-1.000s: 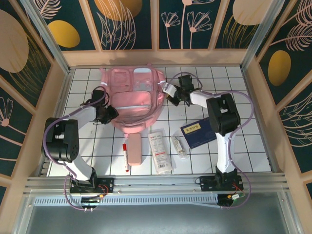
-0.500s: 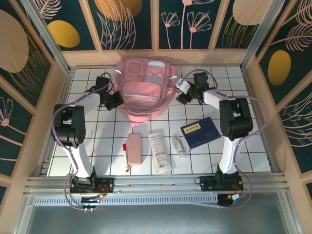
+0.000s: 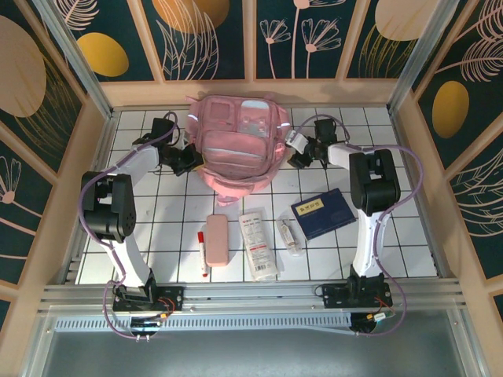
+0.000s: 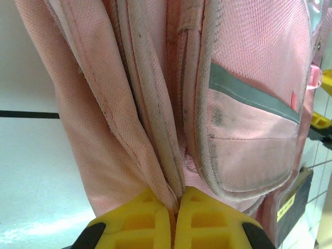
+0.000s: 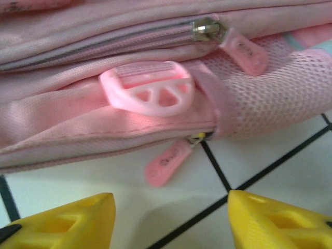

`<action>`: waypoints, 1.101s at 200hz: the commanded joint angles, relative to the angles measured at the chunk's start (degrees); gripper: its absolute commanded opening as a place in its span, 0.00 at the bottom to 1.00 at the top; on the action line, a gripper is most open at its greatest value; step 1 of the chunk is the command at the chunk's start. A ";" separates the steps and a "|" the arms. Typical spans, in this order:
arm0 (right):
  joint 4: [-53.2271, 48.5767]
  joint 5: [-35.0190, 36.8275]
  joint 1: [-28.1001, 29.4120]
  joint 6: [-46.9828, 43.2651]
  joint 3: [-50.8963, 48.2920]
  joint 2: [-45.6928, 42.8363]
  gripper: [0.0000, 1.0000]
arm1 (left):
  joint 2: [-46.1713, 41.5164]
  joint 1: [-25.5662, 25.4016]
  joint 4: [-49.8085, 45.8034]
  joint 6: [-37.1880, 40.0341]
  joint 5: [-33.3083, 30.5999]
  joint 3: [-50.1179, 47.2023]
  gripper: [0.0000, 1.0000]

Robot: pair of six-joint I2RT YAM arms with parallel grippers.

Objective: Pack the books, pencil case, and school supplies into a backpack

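Flanking one large soft pink fabric backpack (image 3: 236, 145) at the far middle of the white gridded table (image 3: 409, 251), two arms reach its sides.
The left gripper (image 3: 185, 159) is clenched on a fold of the backpack's side fabric, its yellow fingers (image 4: 140, 220) pressed together around the seam. The right gripper (image 3: 297, 153) stands released, jaws apart over bare tile, just short of the lower pink zipper pull (image 5: 168, 165) of two and one pink plastic buckle (image 5: 148, 93). Nearer the arms, five loose items lie in a row: one slim red-and-white marker pen (image 3: 203, 253), one soft pink oblong pouch (image 3: 217, 239), one long flat white packet (image 3: 258, 243), one small clear tube (image 3: 291, 237) and one dark navy-blue book (image 3: 321, 213). Bare tiles separate the row from the backpack, and open tiles run along both side walls.
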 commanded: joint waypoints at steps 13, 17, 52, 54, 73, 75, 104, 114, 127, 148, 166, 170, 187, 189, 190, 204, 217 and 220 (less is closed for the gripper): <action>-0.57 -3.80 -0.57 -1.74 2.60 2.56 0.54 | -1.26 -0.27 -0.67 1.88 8.31 2.21 0.00; -0.63 -3.76 -0.63 -1.63 2.82 2.79 0.54 | -1.30 -0.28 -0.53 1.82 8.59 2.16 0.00; -0.98 -6.98 -1.23 1.70 4.58 4.79 0.60 | -2.96 0.98 3.51 -1.91 13.17 0.69 0.00; -1.08 -7.35 -1.30 2.03 4.85 4.88 0.60 | -3.09 1.08 3.71 -2.10 13.29 0.64 0.00; -2.58 -11.08 -2.05 5.12 7.30 6.70 0.61 | -3.88 1.58 3.80 -2.62 13.80 0.79 0.00; -3.17 -11.15 -2.08 4.88 7.71 6.88 0.61 | -3.93 1.58 3.81 -2.68 13.95 0.86 0.00; -6.65 -14.40 -2.01 5.92 11.43 8.19 0.60 | -3.88 1.64 5.11 -4.17 16.22 0.45 0.00; -8.88 -15.89 -2.23 7.74 13.61 8.90 0.58 | -3.91 1.71 6.16 -5.28 17.13 0.15 0.00; -10.98 -16.38 -2.27 10.02 16.00 10.04 0.51 | -4.39 1.75 9.15 -7.97 18.45 -0.80 0.00; -12.19 -14.89 -2.17 12.17 17.75 11.22 0.36 | -4.77 1.83 11.12 -9.82 18.99 -1.14 0.00; -14.00 -15.06 -2.08 11.13 18.71 11.64 0.10 | -4.68 2.01 10.93 -9.90 18.76 -1.29 0.00; -14.30 -15.36 -2.15 10.78 18.65 11.52 0.05 | -4.58 2.10 10.93 -9.97 18.55 -1.43 0.00; -16.99 -17.76 -2.68 9.17 18.71 10.99 0.00 | -4.73 2.37 11.09 -10.34 17.08 -2.08 0.00; -17.37 -17.87 -2.70 9.06 18.67 10.87 0.00 | -4.76 2.37 11.21 -10.47 16.90 -2.29 0.00; -17.55 -17.89 -2.74 9.00 18.65 10.81 0.00 | -4.80 2.37 11.29 -10.54 16.78 -2.37 0.00; -19.30 -17.59 -3.00 7.31 17.21 9.31 0.00 | -5.33 2.38 12.35 -11.54 14.65 -3.06 0.00; -18.94 -16.03 -3.03 5.76 14.53 7.21 0.00 | -5.94 2.42 13.21 -12.67 12.46 -3.76 0.00; -18.83 -15.65 -3.05 5.34 13.91 6.62 0.00 | -5.89 2.43 13.15 -12.64 11.99 -3.77 0.00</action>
